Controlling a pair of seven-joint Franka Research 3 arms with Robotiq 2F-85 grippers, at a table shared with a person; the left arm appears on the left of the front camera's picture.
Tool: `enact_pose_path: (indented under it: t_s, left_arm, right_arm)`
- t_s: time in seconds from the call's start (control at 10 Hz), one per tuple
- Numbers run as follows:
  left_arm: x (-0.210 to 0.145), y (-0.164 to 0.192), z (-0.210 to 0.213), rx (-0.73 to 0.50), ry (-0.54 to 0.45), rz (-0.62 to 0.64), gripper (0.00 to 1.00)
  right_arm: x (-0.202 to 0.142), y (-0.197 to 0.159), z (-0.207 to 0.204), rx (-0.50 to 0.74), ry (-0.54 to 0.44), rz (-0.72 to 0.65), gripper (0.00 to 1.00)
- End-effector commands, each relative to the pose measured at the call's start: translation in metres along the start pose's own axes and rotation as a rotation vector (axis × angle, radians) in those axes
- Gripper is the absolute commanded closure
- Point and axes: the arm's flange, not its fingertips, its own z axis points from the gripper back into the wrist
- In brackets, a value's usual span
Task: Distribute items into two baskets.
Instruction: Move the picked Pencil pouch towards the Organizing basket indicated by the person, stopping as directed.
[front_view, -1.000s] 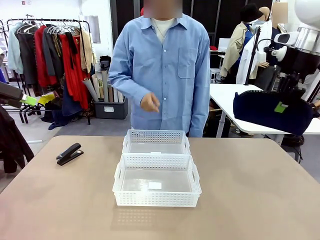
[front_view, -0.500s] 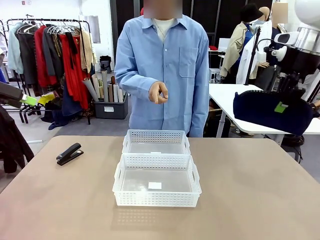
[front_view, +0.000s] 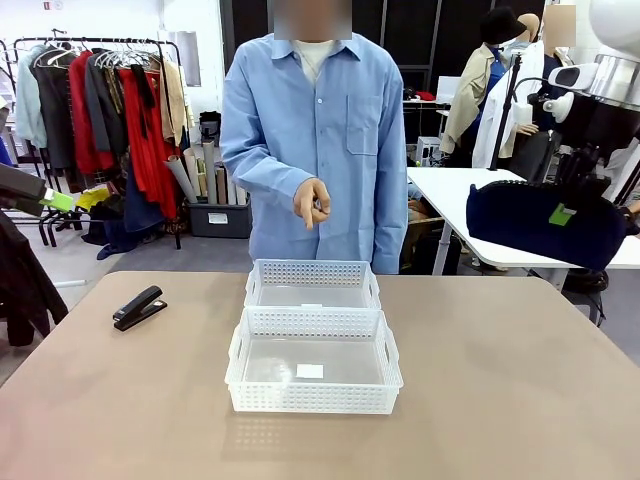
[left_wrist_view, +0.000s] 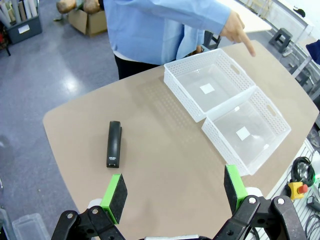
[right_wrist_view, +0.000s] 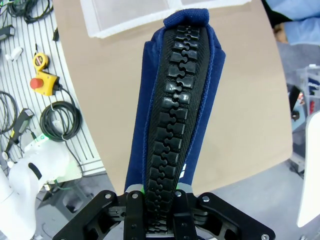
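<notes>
Table (front_view: 520, 380) in the front view has two white baskets in the middle, the far basket (front_view: 312, 272) just behind the near basket (front_view: 314, 398). The black stapler (front_view: 139, 307) lies at the left. A person's hand (front_view: 313, 203) points down above the far basket. The navy pouch (front_view: 545, 222) hangs high on the right. Left wrist view: the left gripper (left_wrist_view: 174, 191) is wide open and empty. Right wrist view: the right gripper (right_wrist_view: 160, 194) is closed tight on the navy pouch.

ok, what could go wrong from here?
The right end effector clamps the pouch near the middle only; it may slip or swing.
The person's hand points down by the far basket; a drop there risks contact.
The pouch looks long against the near basket; it may catch a rim.
</notes>
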Motion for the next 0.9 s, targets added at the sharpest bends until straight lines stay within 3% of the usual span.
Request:
enact_pose_path:
  t_s: [0.0, 0.8]
  left_arm:
    - [0.0009, 0.0006, -0.0011, -0.015, -0.017, -0.006, 0.00]
    - [0.0009, 0.0006, -0.0011, -0.015, -0.017, -0.006, 0.00]
  right_arm:
    - [-0.0002, 0.0004, 0.0005, -0.009, -0.005, -0.015, 1.00]
    - [0.0067, 0.0025, -0.0051, 0.004, 0.004, 0.011, 1.00]
